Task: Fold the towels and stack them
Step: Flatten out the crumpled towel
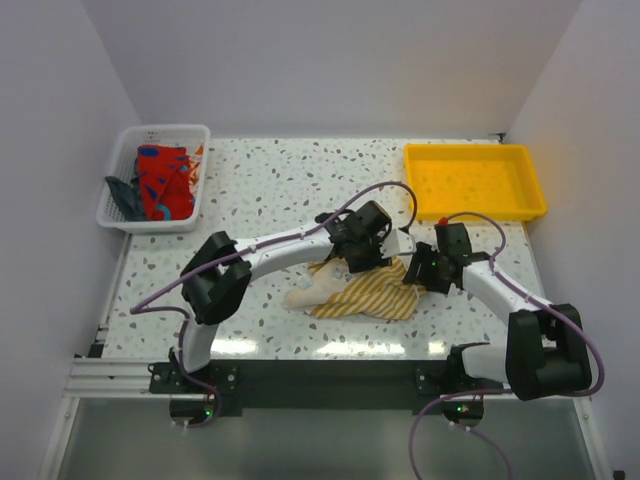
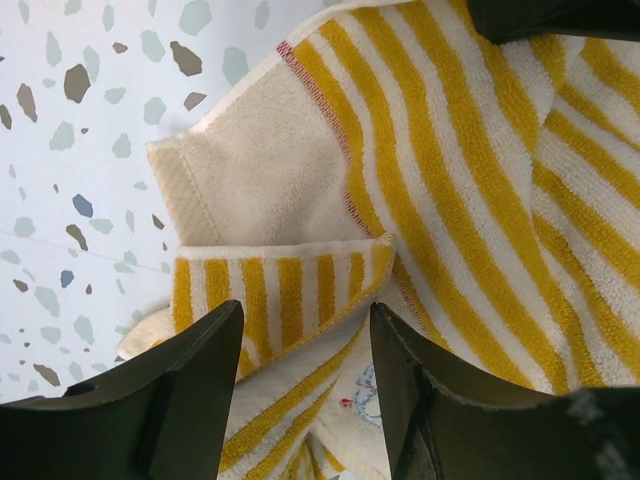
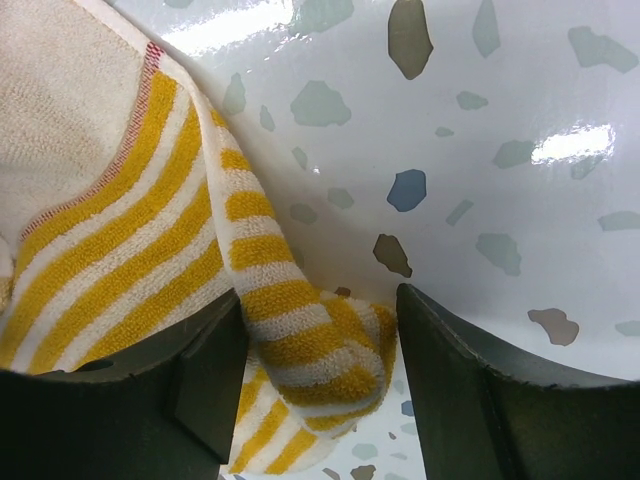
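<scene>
A yellow-and-white striped towel [image 1: 355, 292] lies crumpled on the table between the two arms. My left gripper [image 1: 362, 262] hangs over its far edge. In the left wrist view the left gripper [image 2: 305, 345] is open, straddling a folded striped edge of the towel [image 2: 450, 180] without pinching it. My right gripper [image 1: 416, 280] is at the towel's right corner. In the right wrist view the right gripper [image 3: 320, 345] stands open around a rolled corner of the towel [image 3: 300, 340], which rests on the table. More towels [image 1: 165, 180], orange-red and dark blue-grey, lie bunched in the basket.
A white mesh basket [image 1: 200, 135] stands at the back left of the speckled table. At the back right is a yellow plastic tray [image 1: 475, 205]. White walls close in the left, right and back sides.
</scene>
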{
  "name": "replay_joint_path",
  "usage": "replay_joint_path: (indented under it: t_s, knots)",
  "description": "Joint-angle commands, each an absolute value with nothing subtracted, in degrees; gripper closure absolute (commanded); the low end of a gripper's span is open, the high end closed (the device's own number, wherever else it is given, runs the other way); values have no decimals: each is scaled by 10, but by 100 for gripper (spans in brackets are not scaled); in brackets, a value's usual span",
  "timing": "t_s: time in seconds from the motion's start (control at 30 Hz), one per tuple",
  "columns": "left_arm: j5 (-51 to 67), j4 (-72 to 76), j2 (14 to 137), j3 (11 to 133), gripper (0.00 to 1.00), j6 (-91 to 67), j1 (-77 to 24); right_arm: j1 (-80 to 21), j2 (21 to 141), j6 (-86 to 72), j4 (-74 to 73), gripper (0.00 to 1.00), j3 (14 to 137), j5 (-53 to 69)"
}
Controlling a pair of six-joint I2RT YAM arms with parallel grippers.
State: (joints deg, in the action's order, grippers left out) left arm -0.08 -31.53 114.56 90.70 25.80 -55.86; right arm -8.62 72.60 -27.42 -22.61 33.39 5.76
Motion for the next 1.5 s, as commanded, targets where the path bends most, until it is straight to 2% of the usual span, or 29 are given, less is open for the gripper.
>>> replay_joint_path:
  t_s: [0.0, 0.2, 0.27, 0.4, 0.43, 0.5, 0.63, 0.73, 0.9, 1.1, 1.2, 1.33, 1.47]
  knots:
    - [31, -326, 1163, 935, 41, 271, -560, -85, 724, -272, -221, 37, 323, 61]
    - [51, -333, 1179, 946, 41, 265, -562, -85, 722, -271, -221, 38, 320, 60]
    - [51, -332, 1183, 947, 44, 265, -563, -85, 722, -272, -221, 39, 318, 62]
    - [42, -331, 1185, 950, 72, 267, -563, -84, 721, -272, -219, 42, 317, 60]
    - [39, -331, 1182, 950, 87, 267, -562, -85, 720, -272, -220, 43, 317, 59]
    - [22, -329, 1176, 954, 100, 260, -561, -85, 718, -272, -221, 46, 317, 55]
    - [2, -307, 1120, 953, 100, 202, -530, -85, 713, -273, -222, 49, 316, 47]
    - [-21, -276, 1052, 933, 100, 110, -469, -84, 712, -275, -224, 50, 315, 40]
    - [-65, -214, 918, 804, 100, -61, -356, -85, 712, -277, -229, 51, 315, 35]
    - [-67, -217, 851, 663, 100, -177, -260, -85, 696, -264, -250, 51, 336, 16]
    - [-7, -208, 838, 620, 100, -188, -224, -87, 684, -241, -272, 45, 364, 27]
    - [36, -192, 825, 601, 100, -177, -221, -120, 664, -188, -314, 32, 436, 33]
    - [44, -207, 825, 606, 100, -170, -221, -191, 682, -162, -319, 30, 510, 28]
